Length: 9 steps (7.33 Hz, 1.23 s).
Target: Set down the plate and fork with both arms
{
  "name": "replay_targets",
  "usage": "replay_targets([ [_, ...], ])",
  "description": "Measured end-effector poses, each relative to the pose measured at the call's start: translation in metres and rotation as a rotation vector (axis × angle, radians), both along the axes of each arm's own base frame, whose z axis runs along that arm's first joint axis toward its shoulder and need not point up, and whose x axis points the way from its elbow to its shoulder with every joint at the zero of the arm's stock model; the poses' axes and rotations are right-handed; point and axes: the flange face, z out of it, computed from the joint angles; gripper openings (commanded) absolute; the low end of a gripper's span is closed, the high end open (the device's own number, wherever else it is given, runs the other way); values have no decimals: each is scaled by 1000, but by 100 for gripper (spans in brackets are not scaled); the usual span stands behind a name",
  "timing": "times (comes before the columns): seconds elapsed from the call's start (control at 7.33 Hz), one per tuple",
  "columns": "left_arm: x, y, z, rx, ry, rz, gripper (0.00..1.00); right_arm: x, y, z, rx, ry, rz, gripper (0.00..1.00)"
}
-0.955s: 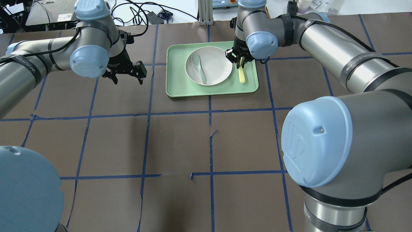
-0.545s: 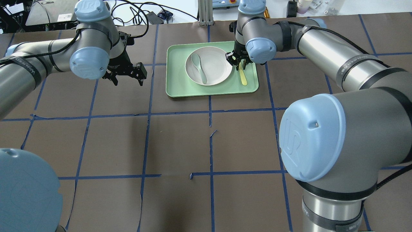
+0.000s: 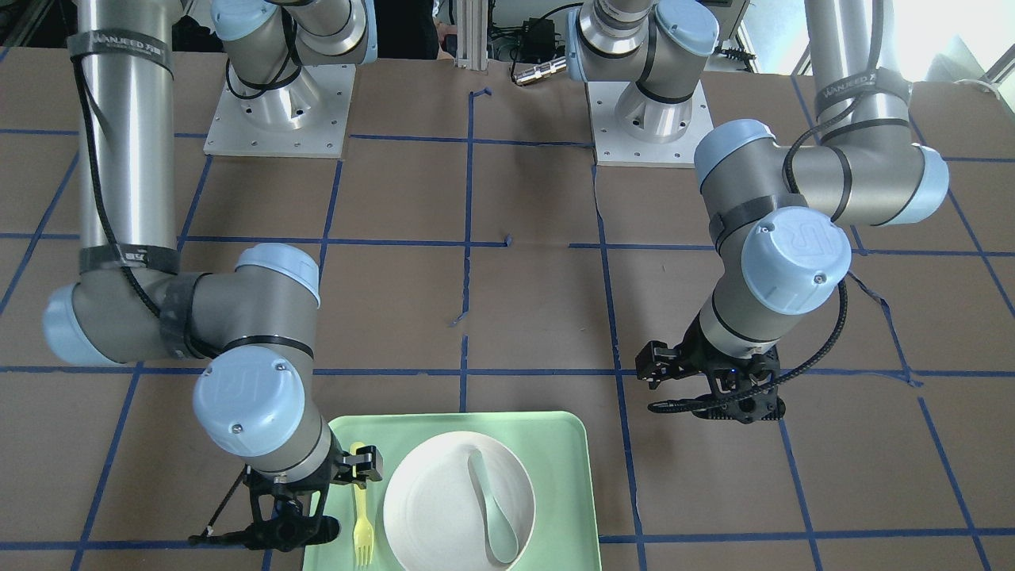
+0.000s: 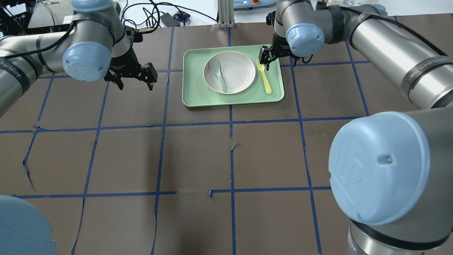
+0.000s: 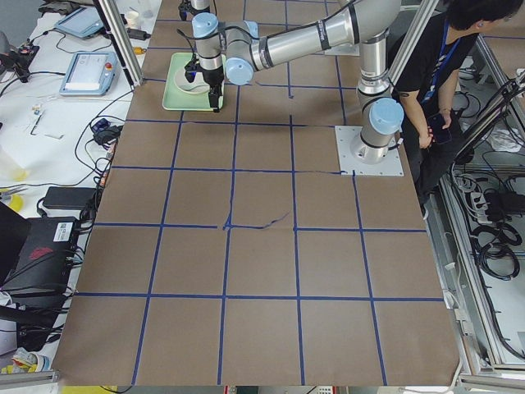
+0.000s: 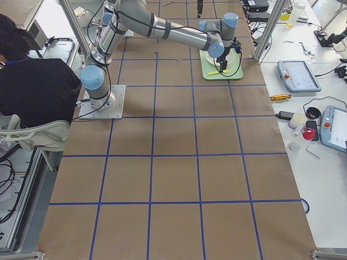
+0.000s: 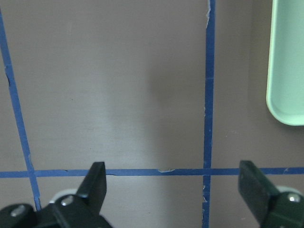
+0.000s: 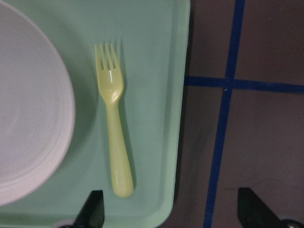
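Observation:
The off-white plate (image 4: 233, 76) sits on the mint-green tray (image 4: 193, 88) with a pale green-grey spoon (image 4: 218, 74) lying in it. The pale-yellow fork (image 4: 264, 79) lies flat on the tray just right of the plate, tines towards the far side. My right gripper (image 4: 266, 60) is open and empty above the fork. In the right wrist view the fork (image 8: 114, 128) lies free between the plate (image 8: 28, 109) and the tray's rim (image 8: 180, 118). My left gripper (image 4: 135, 82) is open and empty over the table left of the tray.
The table is brown paper with a blue tape grid. The tray's corner (image 7: 287, 71) shows at the right of the left wrist view. Cables and devices lie beyond the table's far edge. A person sits behind the robot in the side views.
My right gripper has let go of the fork, opened and drawn back and right; the fork now lies flat on the tray. My left gripper has shifted slightly left.

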Motion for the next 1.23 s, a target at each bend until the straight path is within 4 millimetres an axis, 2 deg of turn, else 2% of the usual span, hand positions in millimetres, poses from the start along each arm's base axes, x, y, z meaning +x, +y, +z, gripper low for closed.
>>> replay_targets([
  [0.27,-1,26,41,11,-30,2,100,-9,53,68,73,16,0,100],
  [0.55,-15,51,75,2,-31,9,100,-14,104,129,113,19,-7,100],
  [0.68,-23,61,86,16,-18,16,100,-15,124,154,115,15,-9,100],
  [0.82,-30,65,96,20,1,32,100,-15,140,172,119,-1,-10,100],
  [0.95,-39,70,102,35,20,33,100,-14,148,181,122,-21,-15,100],
  [1.23,-57,85,111,79,48,17,100,-9,154,187,116,-41,-38,100],
])
